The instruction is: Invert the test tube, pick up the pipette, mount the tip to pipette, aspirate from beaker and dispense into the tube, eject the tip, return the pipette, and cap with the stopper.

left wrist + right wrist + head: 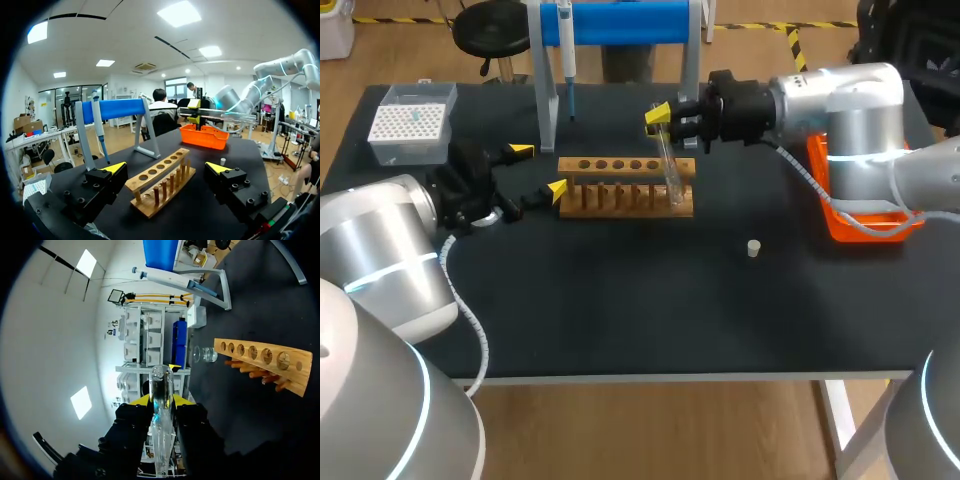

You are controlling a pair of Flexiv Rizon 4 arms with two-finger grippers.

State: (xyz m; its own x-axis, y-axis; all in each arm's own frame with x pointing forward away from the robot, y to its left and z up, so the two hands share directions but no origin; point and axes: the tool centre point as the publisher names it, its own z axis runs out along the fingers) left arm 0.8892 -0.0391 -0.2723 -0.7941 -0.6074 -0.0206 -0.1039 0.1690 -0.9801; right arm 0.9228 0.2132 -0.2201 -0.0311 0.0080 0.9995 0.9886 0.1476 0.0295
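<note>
The right fingers (670, 118) are clamped on a clear test tube (668, 160), gripping it near one end. The tube is held nearly level over the right end of the wooden rack (620, 190), and in the head view its free end overlaps the rack. In the right wrist view the tube juts out ahead of the fingers, apart from the rack. A small glass beaker (205, 354) stands just past the rack's other end.

The left fingers (539, 169) stand wide apart just off the rack's left end, with the rack ahead in line with the gap.

The rack sits in the far half of the surface (650, 310), about mid-width. Behind it, at the far edge, a pipette (567, 55) hangs from a blue stand (620, 20). A tip box (412, 122) sits at the far left corner. An orange tray (840, 232) lies at the right edge under the right arm. A small stopper (753, 248) stands alone, right of centre.
</note>
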